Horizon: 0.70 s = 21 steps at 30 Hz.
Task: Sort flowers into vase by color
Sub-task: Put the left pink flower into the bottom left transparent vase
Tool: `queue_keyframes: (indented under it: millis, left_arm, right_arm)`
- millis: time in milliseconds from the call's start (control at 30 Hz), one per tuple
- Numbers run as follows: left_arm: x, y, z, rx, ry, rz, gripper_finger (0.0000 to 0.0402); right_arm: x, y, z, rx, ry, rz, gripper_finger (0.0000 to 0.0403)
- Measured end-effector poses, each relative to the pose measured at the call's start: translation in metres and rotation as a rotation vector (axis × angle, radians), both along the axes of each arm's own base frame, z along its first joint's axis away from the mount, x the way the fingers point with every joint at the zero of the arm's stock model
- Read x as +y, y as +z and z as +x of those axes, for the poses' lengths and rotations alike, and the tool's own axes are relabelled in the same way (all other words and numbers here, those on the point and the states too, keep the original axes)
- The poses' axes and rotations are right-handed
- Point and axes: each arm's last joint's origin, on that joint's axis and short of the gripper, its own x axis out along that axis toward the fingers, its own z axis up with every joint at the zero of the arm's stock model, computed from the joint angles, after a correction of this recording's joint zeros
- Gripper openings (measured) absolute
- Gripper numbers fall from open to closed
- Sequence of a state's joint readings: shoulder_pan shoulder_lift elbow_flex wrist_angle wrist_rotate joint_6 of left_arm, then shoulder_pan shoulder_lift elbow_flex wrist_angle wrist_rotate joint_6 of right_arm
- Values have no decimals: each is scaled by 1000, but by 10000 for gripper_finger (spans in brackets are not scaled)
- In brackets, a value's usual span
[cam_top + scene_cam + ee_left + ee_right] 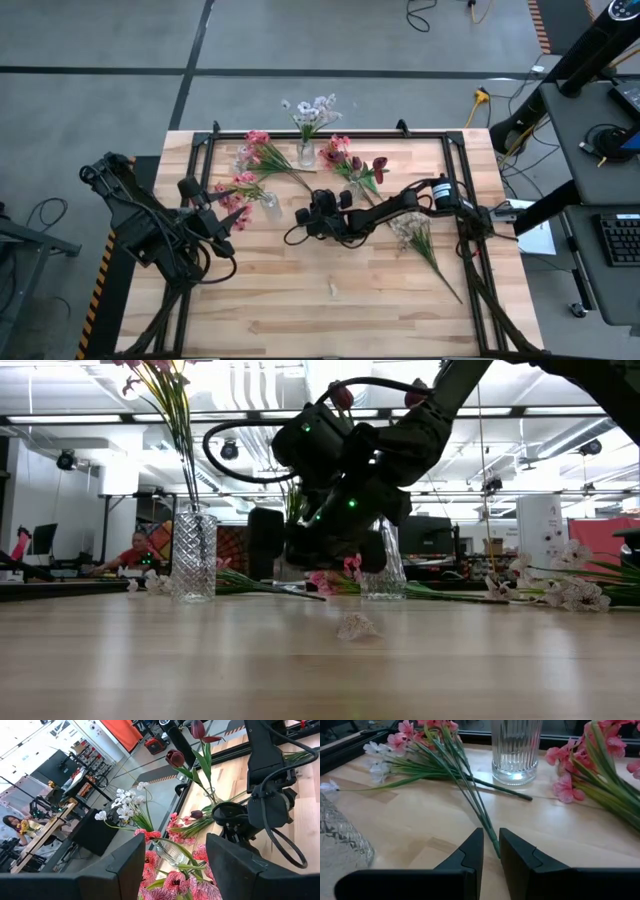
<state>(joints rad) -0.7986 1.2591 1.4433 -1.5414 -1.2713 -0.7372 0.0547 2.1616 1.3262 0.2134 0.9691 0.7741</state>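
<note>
Three glass vases stand on the wooden table: a cut-glass one [268,205] with pink flowers [175,882], a ribbed one [515,750] with white blossoms [315,108], and one with dark red blooms [175,757]. A pink flower [420,735] lies flat on the table, its long green stalk [470,795] running toward my right gripper [491,837]. That gripper is low at mid-table [312,197], with a narrow gap between its fingers either side of the stalk's cut end. My left gripper [175,870] hangs high at the left, open, with the cut-glass vase's pink blossoms between its fingers. My right gripper reaches almost level toward the table's far edge. The cut end [495,849] of the lying pink flower's stalk sits in the narrow gap between its fingers; I cannot tell whether they touch it. The stalk lies flat on the table. My left gripper may brush the pink blossoms; I cannot tell.
More pink flowers [600,765] lie to the right of the ribbed vase. A white-blossomed stem [425,240] lies on the right part of the table. A loose fallen blossom [355,625] rests near the front. The near half of the table holds little else.
</note>
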Motion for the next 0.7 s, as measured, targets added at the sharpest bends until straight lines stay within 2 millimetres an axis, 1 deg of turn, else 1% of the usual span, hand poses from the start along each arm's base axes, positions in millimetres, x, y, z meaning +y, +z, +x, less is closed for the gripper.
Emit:
queue_keyframes:
  millis: [167,400,700]
  left_arm:
    - [0,0,0,0,0,0,192]
    - [0,0,0,-1,0,0,192]
    - [0,0,0,3,-2,5,192]
  right_arm:
    - [-1,-7,-1,-20,-18,21,54]
    - [-1,-32,1,-17,-45,43,54]
    - [0,-35,1,-34,-41,67,54]
